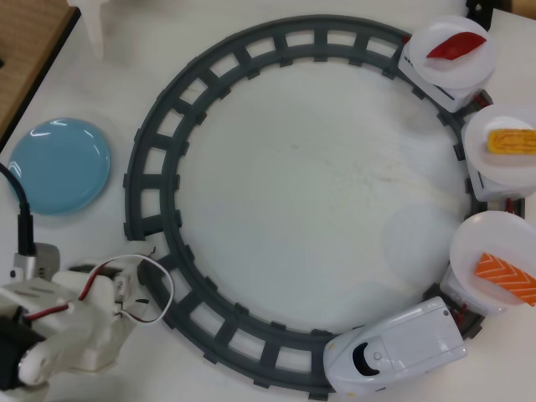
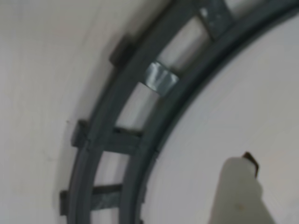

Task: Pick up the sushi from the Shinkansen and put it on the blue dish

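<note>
The orange salmon sushi [image 1: 507, 278] lies on a round white plate on the car right behind the Shinkansen [image 1: 395, 345]. The white train stands on the grey ring track [image 1: 159, 126] at the lower right of the overhead view. The blue dish [image 1: 59, 165] sits empty at the left, outside the track. My gripper [image 1: 134, 289] is at the lower left, over the track's edge, far from the train. The wrist view shows only one white fingertip [image 2: 240, 193] above the table beside the track [image 2: 117, 140]. Nothing shows between the fingers.
Two more plates ride the train's rear cars: a yellow egg piece [image 1: 511, 141] and a dark red tuna piece [image 1: 456, 46]. A wooden surface [image 1: 25, 42] lies at the top left. My arm's white body and wires [image 1: 59, 335] fill the bottom left corner.
</note>
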